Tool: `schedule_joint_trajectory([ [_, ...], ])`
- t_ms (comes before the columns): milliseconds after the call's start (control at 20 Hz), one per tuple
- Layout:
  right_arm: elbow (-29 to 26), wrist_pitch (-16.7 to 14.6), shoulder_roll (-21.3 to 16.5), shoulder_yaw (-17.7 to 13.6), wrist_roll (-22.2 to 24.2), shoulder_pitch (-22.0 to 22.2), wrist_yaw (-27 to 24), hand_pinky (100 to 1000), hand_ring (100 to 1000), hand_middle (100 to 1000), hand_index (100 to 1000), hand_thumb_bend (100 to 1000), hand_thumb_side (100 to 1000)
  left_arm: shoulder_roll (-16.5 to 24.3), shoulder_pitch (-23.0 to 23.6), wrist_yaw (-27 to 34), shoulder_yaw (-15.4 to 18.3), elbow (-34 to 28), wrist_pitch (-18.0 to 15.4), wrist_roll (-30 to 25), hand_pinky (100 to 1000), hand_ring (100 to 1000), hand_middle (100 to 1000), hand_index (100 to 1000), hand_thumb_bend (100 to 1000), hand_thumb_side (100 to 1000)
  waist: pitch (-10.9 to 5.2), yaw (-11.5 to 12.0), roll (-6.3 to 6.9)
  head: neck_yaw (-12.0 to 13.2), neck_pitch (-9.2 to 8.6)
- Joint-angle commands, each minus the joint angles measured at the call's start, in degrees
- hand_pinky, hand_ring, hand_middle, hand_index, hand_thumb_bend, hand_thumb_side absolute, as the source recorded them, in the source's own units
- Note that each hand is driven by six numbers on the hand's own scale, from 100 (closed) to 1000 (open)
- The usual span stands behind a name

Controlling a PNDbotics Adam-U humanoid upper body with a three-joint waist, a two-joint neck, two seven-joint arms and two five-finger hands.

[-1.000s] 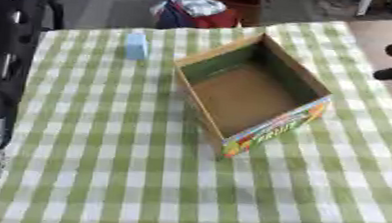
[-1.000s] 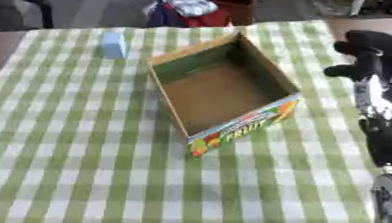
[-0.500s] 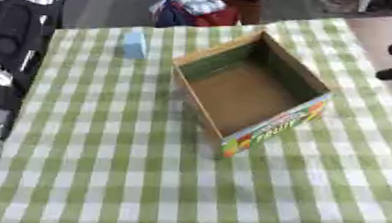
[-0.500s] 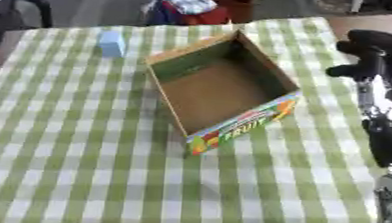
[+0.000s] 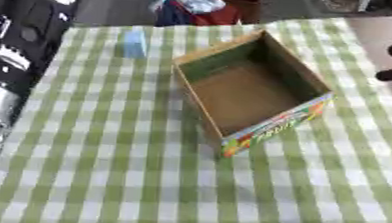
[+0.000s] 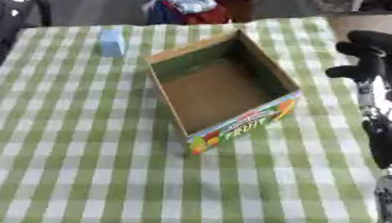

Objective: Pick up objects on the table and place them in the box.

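Cardboard box open-top, long axis diagonal; blue block upright beyond.

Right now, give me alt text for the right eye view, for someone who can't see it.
An open cardboard box, empty inside, sits on a green checked tablecloth. A small light blue block stands beyond its left corner. The robot's right hand hangs open at the right edge.
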Motion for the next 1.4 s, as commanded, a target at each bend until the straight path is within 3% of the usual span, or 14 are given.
schedule_joint_trajectory([
  [50,-1.11,-0.17,-0.81,-0.01,0.4,-0.75,-0.32,612,770,721,739,100,334,1.02,-1.81,-2.92,0.02,3.66,-2.24,-0.05,760,755,760,862,139,665,-0.69,0.01,-0.28,0.19,0.27],
  [650,-1.14,-0.21,-0.65,-0.07,0.35,-0.8,-0.32,611,770,721,738,100,335,0.57,-4.15,-13.6,1.4,19.76,-12.79,-5.13,774,766,771,859,270,629,0.09,-0.24,-0.15,0.5,0.27],
  [950,-1.17,-0.23,-0.55,-0.11,0.31,-0.93,-0.27,611,770,721,738,100,336,0.49,-4.0,-19.08,2.03,21.13,-17.25,-10.27,789,783,786,868,346,560,0.85,-0.36,0.0,0.81,0.27],
  [1400,-1.2,-0.27,-0.44,-0.11,0.34,-1.25,-0.15,610,771,721,737,100,336,0.06,-3.32,-26.76,2.95,20.5,-20.38,-17.95,802,801,807,884,383,480,2.13,-0.41,0.36,0.84,0.22],
])
